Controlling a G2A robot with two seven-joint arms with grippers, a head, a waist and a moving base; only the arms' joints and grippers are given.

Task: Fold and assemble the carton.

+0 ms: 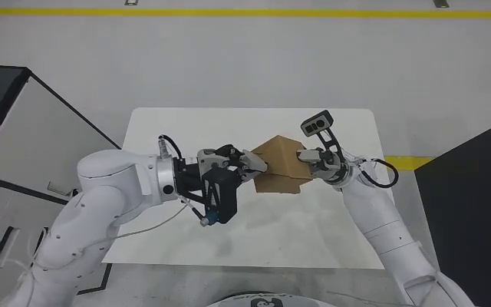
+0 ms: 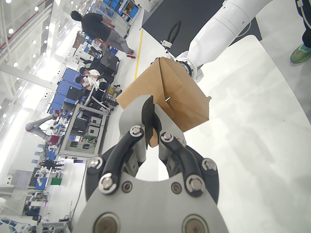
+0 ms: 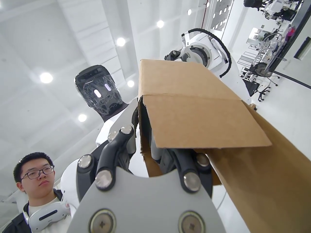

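1. The white desk (image 1: 192,130) lies under both arms.
2. The brown carton (image 1: 280,163), partly folded and tilted, is near the desk's middle, between the grippers.
3. The left gripper (image 2: 151,120) pinches a carton edge.
4. The right gripper (image 3: 143,127) clamps the opposite wall, one finger inside.

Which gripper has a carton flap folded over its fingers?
The right gripper: a flap of the carton covers one finger. The left gripper pinches a bare corner, both fingers showing.
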